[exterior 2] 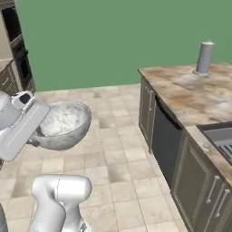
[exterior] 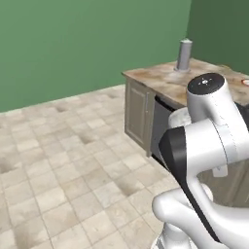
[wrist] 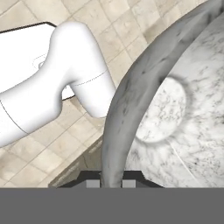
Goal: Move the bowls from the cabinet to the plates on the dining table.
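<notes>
Your gripper (wrist: pixel 110 183) is clamped on the rim of the grey bowl (exterior 2: pixel 63 124): in the hand view the two fingertips (wrist: pixel 92 183) sit either side of the bowl's wall, one inside and one outside. You are carrying the bowl in the air over the tiled floor (exterior: pixel 73 165), with its mouth tipped toward the right base camera so that you see its speckled inside. In the right base view it hangs at the left, well apart from the table (exterior 2: pixel 190 97), which runs along the right side. In the left base view part of the bowl's pale rim (exterior: pixel 179 116) peeks out behind your arm (exterior: pixel 214 126). On the table's far end stands a grey cylinder (exterior 2: pixel 205 58), upright; nearer to you the dark sink (exterior 2: pixel 219 138) is set into the top. At the right edge of the left base view a sliver with a red rim (exterior: pixel 245 82) lies on the table, too cropped for you to tell what it is.
</notes>
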